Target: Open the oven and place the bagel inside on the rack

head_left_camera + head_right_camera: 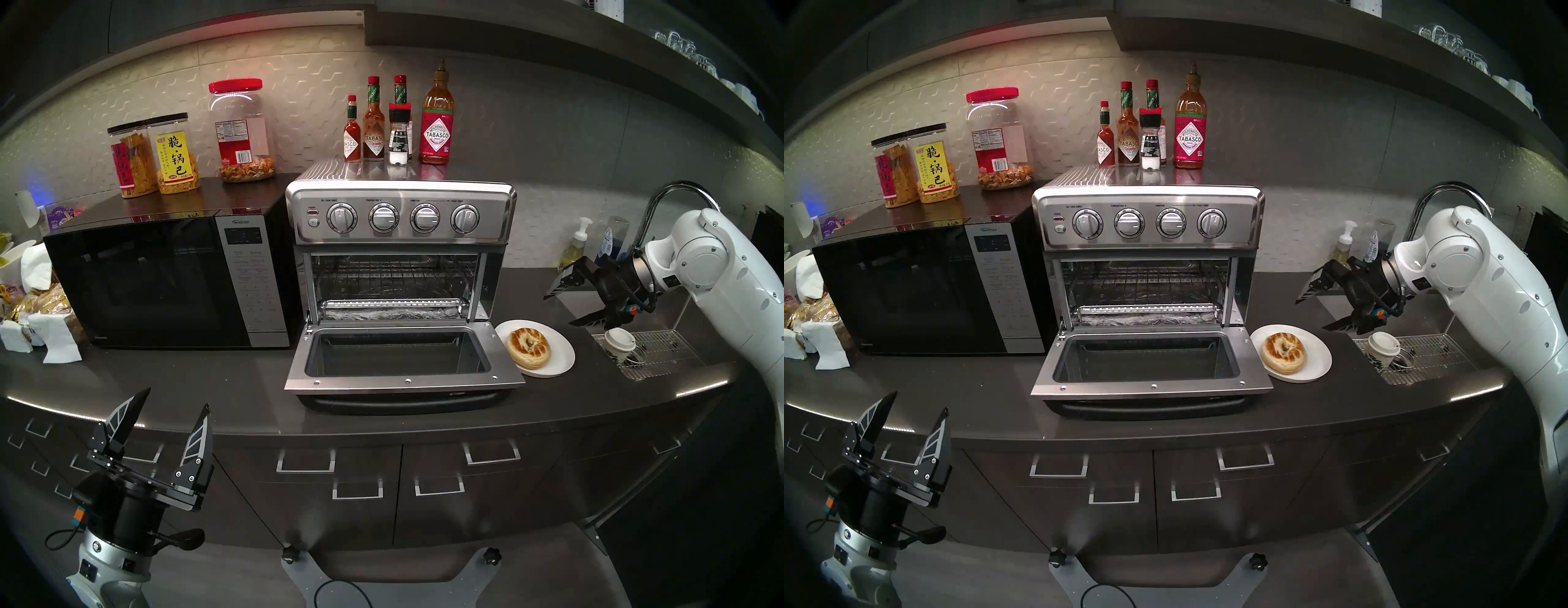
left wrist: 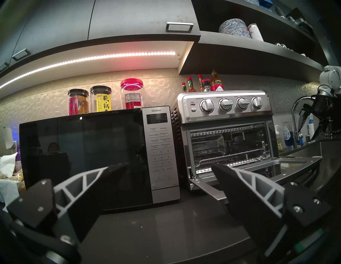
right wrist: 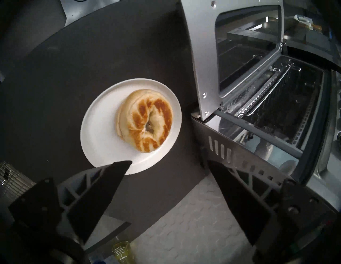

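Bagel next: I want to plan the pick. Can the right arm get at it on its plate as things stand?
Probably yes. The bagel lies alone on the plate, nothing over it. The right gripper is open and empty, up and to its right, over bare counter. The oven door lies flat to the left, clear of that path.

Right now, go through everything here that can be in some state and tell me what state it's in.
oven: door dropped fully open
rack: inside the oven, bare
bagel: on the white plate, untouched
microwave: door closed
paper cup: lidded, upright
left gripper: open, empty
right gripper: open, empty
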Controlling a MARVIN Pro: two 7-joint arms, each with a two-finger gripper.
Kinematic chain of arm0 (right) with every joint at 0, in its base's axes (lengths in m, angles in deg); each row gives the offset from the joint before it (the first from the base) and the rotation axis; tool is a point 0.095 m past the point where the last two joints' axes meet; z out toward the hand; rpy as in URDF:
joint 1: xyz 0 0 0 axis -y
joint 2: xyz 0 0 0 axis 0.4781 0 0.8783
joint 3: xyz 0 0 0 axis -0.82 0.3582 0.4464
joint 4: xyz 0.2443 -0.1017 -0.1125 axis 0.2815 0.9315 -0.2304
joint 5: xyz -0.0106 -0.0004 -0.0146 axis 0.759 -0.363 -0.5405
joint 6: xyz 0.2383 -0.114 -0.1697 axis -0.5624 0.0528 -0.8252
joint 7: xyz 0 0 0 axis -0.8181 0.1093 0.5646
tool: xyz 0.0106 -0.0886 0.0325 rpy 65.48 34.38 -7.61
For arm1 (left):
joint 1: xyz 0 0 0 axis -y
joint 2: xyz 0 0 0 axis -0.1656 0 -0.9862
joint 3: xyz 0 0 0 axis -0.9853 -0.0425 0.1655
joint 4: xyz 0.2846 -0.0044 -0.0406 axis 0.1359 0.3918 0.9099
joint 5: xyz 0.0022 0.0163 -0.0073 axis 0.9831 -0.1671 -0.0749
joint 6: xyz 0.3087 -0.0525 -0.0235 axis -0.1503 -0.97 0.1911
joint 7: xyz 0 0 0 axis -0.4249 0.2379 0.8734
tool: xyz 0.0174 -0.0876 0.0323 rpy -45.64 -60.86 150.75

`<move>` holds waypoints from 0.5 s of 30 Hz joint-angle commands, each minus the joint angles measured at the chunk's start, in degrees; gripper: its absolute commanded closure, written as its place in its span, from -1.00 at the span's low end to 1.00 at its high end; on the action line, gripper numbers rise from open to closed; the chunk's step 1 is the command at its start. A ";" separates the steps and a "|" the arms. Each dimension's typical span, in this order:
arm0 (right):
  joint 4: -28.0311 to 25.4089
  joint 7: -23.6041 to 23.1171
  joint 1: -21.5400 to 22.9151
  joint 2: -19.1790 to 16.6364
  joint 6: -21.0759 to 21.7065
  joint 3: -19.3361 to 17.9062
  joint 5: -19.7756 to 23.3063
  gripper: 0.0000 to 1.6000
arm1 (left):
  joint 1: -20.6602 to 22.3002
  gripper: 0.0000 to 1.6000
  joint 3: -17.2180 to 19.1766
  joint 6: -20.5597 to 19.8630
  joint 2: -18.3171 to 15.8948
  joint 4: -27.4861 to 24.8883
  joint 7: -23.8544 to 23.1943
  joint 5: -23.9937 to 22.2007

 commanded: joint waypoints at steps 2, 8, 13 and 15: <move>-0.87 -6.61 2.59 -3.30 0.87 5.40 2.31 -1.00 | -0.28 -1.00 0.08 0.09 0.21 -1.38 0.06 -0.08; -0.31 -6.34 5.48 -2.16 2.43 9.76 2.13 -1.00 | -0.32 -1.00 0.09 0.06 0.23 -1.43 0.08 -0.07; 0.75 -7.67 7.32 -0.85 3.50 12.78 2.65 -1.00 | -0.35 -1.00 0.09 0.04 0.26 -1.47 0.09 -0.06; 1.32 -8.39 7.93 -0.27 3.63 13.59 2.97 -1.00 | -0.36 -1.00 0.09 0.03 0.26 -1.48 0.09 -0.06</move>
